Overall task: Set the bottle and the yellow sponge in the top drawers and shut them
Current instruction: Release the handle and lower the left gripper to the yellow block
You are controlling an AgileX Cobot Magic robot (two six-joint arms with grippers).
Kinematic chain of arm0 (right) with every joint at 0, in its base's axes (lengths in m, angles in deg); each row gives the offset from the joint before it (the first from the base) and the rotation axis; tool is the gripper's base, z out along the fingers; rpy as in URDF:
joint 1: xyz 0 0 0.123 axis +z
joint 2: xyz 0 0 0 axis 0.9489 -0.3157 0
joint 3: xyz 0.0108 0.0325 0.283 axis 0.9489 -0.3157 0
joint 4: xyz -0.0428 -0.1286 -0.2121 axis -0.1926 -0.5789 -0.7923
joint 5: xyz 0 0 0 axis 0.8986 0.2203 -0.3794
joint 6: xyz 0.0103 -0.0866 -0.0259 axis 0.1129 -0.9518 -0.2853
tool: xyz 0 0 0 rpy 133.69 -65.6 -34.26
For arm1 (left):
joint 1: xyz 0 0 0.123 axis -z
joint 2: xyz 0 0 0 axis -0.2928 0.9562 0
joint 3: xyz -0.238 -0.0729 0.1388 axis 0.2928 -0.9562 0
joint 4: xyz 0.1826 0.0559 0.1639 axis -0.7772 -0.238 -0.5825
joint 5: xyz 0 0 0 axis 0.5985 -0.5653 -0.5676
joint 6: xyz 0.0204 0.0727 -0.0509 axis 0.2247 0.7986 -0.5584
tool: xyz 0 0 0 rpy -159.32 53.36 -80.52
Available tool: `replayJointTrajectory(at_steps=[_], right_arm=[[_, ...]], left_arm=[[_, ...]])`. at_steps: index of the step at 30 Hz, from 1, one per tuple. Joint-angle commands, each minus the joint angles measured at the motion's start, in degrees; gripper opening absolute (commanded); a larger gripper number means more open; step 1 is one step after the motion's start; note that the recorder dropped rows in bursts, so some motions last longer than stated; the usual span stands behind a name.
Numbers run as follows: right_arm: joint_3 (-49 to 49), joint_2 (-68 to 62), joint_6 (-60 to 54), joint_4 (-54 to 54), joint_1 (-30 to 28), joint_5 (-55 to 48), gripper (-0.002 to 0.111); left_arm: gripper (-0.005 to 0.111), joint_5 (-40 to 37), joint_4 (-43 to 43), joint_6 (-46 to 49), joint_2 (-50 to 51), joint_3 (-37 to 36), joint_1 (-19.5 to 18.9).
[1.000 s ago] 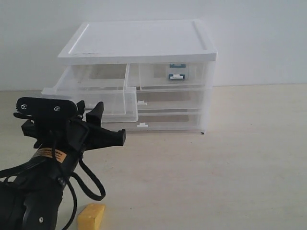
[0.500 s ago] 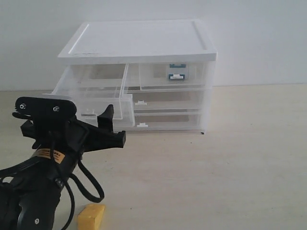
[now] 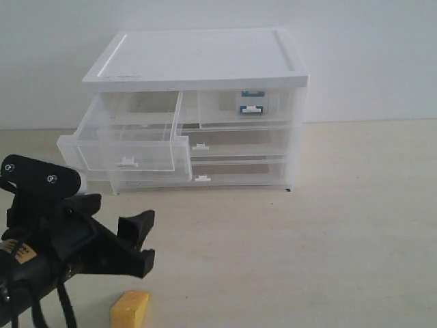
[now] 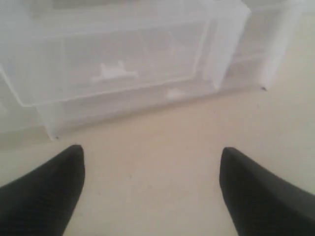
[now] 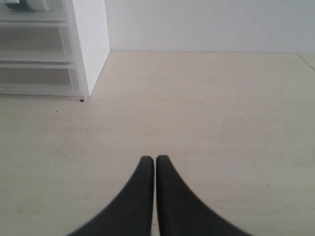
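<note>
Sponge pickup is judged the step in hand: the yellow sponge (image 3: 130,309) lies at lower left on the tabletop (image 3: 341,239), just below the left jaws, which are spread wide and empty. These should be lowered squarely astride it. The bottle (image 3: 251,104) is seen inside the shut upper-right drawer (image 3: 218,109). The right jaws are closed on nothing.

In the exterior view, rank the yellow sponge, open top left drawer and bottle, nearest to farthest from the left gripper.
1. Yellow sponge, on the table just below the left gripper.
2. Top left drawer, pulled out, ahead of it.
3. Bottle, inside the shut top right drawer.
</note>
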State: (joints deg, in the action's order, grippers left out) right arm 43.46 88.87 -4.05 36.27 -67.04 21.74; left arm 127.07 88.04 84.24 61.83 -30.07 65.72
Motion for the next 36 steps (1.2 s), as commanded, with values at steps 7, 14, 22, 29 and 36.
replayJointTrajectory(at_steps=[7,14,22,29,36], right_arm=[[0.03,0.23,0.06,0.13,0.06,0.27,0.000],[0.03,0.23,0.06,0.13,0.06,0.27,0.000],[0.03,0.23,0.06,0.13,0.06,0.27,0.000],[0.03,0.23,0.06,0.13,0.06,0.27,0.000],[0.03,0.23,0.06,0.13,0.06,0.27,0.000]], left_arm=[[0.071,-36.06,2.05,7.93,-13.08,-0.49,0.50],[0.071,-50.31,-2.36,9.07,-6.28,6.99,0.00],[0.071,-71.24,-38.79,-24.92,-1.75,17.82,-8.40],[0.067,-59.86,-44.69,-39.73,6.96,16.43,-9.10],[0.067,-58.47,-44.81,-39.73,12.17,16.79,-9.10]])
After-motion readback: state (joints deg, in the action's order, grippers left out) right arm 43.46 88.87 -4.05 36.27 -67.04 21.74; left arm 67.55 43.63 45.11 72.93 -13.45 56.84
